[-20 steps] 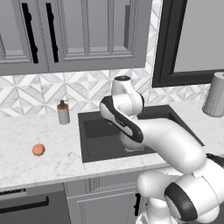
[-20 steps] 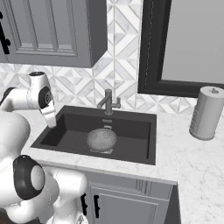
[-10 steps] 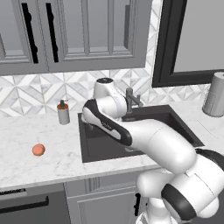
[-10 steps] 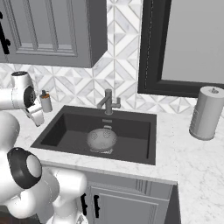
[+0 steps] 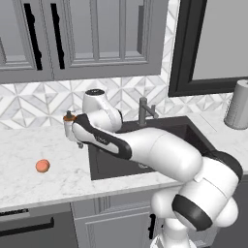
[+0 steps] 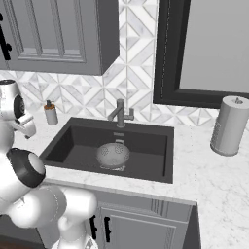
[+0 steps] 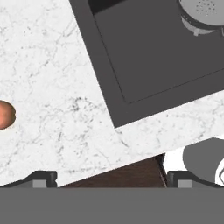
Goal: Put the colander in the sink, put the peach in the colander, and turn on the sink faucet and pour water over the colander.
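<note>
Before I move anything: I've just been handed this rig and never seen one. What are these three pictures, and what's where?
It is a white robot arm on a driving base in a simulated kitchen. Two pictures come from cameras on the base, behind the arm to its left and right; the third looks along the hand.

The colander sits in the sink, below the faucet; no water shows. The peach lies on the marble counter left of the sink, apart from everything. In the hand view it sits at the left edge, with the colander at the top right.

The gripper hangs over the counter's front edge by the sink's corner; its jaws are open and hold nothing.

Also there: a soap bottle at the backsplash and a paper towel roll right of the sink.
</note>
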